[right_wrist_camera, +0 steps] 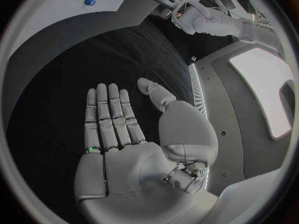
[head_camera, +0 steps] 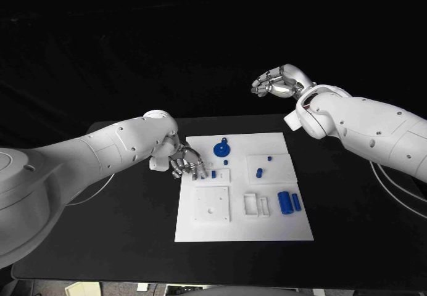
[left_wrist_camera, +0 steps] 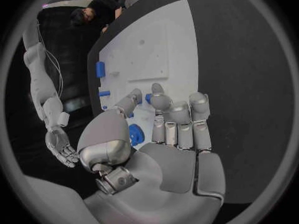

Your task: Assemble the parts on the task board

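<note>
Nearest the head camera, the white task board (head_camera: pixel 267 231) lies flat in the middle of the black surface (head_camera: pixel 107 240), its long side running away from the robot. Blue parts sit spread over it: a large cylinder (head_camera: pixel 285 202) with a slimmer one (head_camera: pixel 295 201) just beside it at the near right, two small pegs (head_camera: pixel 259 172) on the raised square further back, and a round disc with a knob (head_camera: pixel 221 148) near the far left corner. White blocks and a square plate with holes (head_camera: pixel 211 205) stand between them, probably as seats for the blue pieces.

At the board's left edge, the left hand (head_camera: pixel 184 163) hangs low with its fingers pointing down and spread, right by a small blue piece (head_camera: pixel 213 174). From its wrist camera the fingers (left_wrist_camera: pixel 179 119) are extended over the board with blue showing between them and the thumb, but I cannot tell whether anything is pinched; it looks like a reach for that piece, nothing held yet.

The right hand (head_camera: pixel 278 81) is raised well beyond the board's far edge, likely parked out of the way. Its own wrist view shows the palm (right_wrist_camera: pixel 134 154) flat, fingers straight and side by side, thumb out, holding nothing
</note>
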Robot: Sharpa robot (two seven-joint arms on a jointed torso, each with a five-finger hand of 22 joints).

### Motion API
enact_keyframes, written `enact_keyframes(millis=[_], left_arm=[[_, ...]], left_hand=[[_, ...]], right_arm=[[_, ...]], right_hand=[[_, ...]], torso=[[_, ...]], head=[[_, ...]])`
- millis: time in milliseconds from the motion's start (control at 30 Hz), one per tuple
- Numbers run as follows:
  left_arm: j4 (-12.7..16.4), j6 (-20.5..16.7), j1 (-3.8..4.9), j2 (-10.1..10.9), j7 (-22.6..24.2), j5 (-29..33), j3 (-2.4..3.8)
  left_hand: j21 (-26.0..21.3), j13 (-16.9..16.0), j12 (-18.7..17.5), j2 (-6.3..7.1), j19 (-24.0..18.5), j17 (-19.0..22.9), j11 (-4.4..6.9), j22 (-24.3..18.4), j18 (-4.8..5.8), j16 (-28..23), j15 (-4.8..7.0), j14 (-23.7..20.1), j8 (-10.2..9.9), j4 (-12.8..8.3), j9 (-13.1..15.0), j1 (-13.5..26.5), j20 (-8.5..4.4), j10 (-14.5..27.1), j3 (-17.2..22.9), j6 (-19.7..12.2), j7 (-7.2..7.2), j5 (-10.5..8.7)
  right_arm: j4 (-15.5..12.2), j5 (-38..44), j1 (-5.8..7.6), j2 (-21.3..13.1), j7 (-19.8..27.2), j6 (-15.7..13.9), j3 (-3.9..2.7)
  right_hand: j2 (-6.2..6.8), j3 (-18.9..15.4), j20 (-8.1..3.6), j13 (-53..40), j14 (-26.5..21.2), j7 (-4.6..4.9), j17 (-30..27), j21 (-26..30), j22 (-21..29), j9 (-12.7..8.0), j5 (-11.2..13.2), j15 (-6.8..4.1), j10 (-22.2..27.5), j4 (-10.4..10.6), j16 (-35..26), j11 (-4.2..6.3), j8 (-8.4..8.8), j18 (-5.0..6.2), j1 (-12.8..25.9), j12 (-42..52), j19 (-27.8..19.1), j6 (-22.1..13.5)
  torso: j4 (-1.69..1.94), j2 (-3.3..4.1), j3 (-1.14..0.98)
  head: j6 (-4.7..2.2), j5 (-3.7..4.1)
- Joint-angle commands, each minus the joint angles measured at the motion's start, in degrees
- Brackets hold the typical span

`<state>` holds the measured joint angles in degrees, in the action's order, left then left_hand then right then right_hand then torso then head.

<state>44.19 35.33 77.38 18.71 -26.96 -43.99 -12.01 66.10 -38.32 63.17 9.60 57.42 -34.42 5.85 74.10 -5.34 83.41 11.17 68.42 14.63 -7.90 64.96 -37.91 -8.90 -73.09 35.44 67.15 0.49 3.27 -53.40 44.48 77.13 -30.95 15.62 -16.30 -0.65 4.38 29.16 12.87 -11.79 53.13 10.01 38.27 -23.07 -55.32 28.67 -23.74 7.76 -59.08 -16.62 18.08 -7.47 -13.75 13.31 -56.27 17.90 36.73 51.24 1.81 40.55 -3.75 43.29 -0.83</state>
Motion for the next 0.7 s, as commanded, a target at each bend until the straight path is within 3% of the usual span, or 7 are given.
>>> enact_keyframes(millis=[33,100,200,300,500,633,700], left_arm=[[1.4,-1.4,0.20,1.0,-0.1,0.3,1.26],[3.0,-2.1,0.81,2.5,0.0,-0.7,1.68],[5.7,-4.1,1.61,4.4,0.1,-1.3,2.00],[8.5,-7.8,2.06,6.6,0.9,-1.7,3.01],[13.5,-17.0,2.47,10.8,2.0,-0.1,3.35],[16.8,-21.6,2.45,13.3,2.8,-0.1,3.30],[18.4,-23.4,2.40,14.4,3.4,-0.1,3.23]], left_hand=[[-0.3,-0.1,-0.2,0.55,-0.4,-0.1,-0.30,0.0,-0.48,0.0,0.10,-0.3,-0.4,0.4,0.1,0.1,-6.59,0.1,-0.2,0.2,0.06,-0.36],[-0.3,-0.3,-0.2,-1.36,-0.8,-0.2,-0.28,0.1,-0.58,0.1,0.11,-0.5,-0.5,-1.6,0.5,0.7,-6.60,0.2,-3.7,0.1,0.04,0.01],[-0.3,-0.3,-0.3,-1.39,-0.9,-0.1,-0.26,0.1,-0.60,0.1,0.13,-0.5,-0.6,-1.8,0.5,0.8,-6.61,0.2,-4.1,0.1,0.02,-0.04],[-0.5,-0.2,-0.4,-1.78,-0.9,-0.1,-0.24,0.0,-0.65,-0.1,0.16,-0.6,-0.7,-1.8,0.5,1.0,-6.62,0.3,-4.5,0.0,0.02,-0.05],[-2.6,0.8,-3.0,-4.62,-2.8,1.2,-1.68,-0.9,-0.21,-2.8,-0.99,-3.0,-3.8,-2.8,-1.3,0.2,-6.05,3.4,-4.7,-5.6,1.65,0.36],[-4.8,2.2,-5.4,-6.64,-4.7,2.8,-2.74,-1.8,0.74,-5.7,-2.13,-5.2,-3.4,-3.9,-2.6,-1.3,-5.09,6.1,-4.1,-7.7,2.71,2.59],[-6.1,3.1,-6.7,-6.91,-5.6,3.7,-3.21,-2.5,1.22,-7.3,-2.69,-6.2,-3.1,-4.4,-3.3,-1.8,-4.62,7.3,-4.1,-8.7,3.18,2.85]], right_arm=[[-0.1,-0.4,0.00,-0.3,0.5,0.0,-0.04],[-0.2,-0.4,0.00,-0.5,0.5,0.0,-0.04],[-0.3,-0.5,0.00,-0.8,0.5,-0.1,-0.04],[-0.5,-0.5,0.00,-1.2,0.5,-0.2,-0.04],[-0.8,-0.5,0.00,-2.0,0.5,-0.3,-0.04],[-1.1,-0.6,0.00,-2.3,0.5,-0.4,-0.04],[-1.3,-0.6,0.00,-2.5,0.5,-0.4,-0.04]], right_hand=[[0.20,-0.3,0.31,0.1,0.3,0.10,-0.1,0.4,-0.1,-0.1,-0.1,0.09,-0.4,0.0,-0.4,-0.06,-0.33,0.50,-0.6,-0.2,-0.1,-0.4],[0.21,-0.3,0.32,0.1,0.3,0.11,-0.1,0.4,-0.1,-0.1,-0.1,0.09,-0.4,0.0,-0.4,-0.06,-0.33,0.50,-0.6,-0.2,-0.1,-0.5],[0.22,-0.4,0.32,0.1,0.3,0.11,-0.1,0.4,-0.1,-0.1,-0.1,0.10,-0.4,0.1,-0.4,-0.07,-0.33,0.50,-0.6,-0.2,-0.2,-0.5],[0.22,-0.4,0.33,0.1,0.3,0.11,-0.1,0.4,-0.1,-0.1,-0.1,0.10,-0.4,0.1,-0.4,-0.07,-0.33,0.51,-0.6,-0.2,-0.2,-0.5],[0.22,-0.4,0.33,0.1,0.3,0.11,-0.1,0.4,-0.1,-0.1,-0.1,0.11,-0.4,0.0,-0.4,-0.07,-0.34,0.51,-0.6,-0.3,-0.2,-0.5],[0.22,-0.4,0.34,0.1,0.3,0.11,-0.1,0.4,-0.1,-0.1,-0.1,0.11,-0.4,0.0,-0.4,-0.07,-0.34,0.52,-0.7,-0.3,-0.2,-0.5],[0.22,-0.4,0.34,0.1,0.3,0.11,-0.1,0.4,-0.1,-0.1,-0.1,0.11,-0.4,0.0,-0.4,-0.07,-0.35,0.52,-0.7,-0.3,-0.2,-0.5]], torso=[[0.09,-0.03,0.01],[0.07,-0.04,0.00],[0.08,-0.06,0.00],[0.09,-0.05,-0.03],[0.11,-0.06,0.06],[0.07,-0.01,0.04],[0.05,0.01,0.06]], head=[[-0.23,0.05],[-0.31,0.04],[-0.46,-0.07],[-0.53,-0.03],[-0.62,0.07],[-0.86,0.15],[-0.92,0.17]])
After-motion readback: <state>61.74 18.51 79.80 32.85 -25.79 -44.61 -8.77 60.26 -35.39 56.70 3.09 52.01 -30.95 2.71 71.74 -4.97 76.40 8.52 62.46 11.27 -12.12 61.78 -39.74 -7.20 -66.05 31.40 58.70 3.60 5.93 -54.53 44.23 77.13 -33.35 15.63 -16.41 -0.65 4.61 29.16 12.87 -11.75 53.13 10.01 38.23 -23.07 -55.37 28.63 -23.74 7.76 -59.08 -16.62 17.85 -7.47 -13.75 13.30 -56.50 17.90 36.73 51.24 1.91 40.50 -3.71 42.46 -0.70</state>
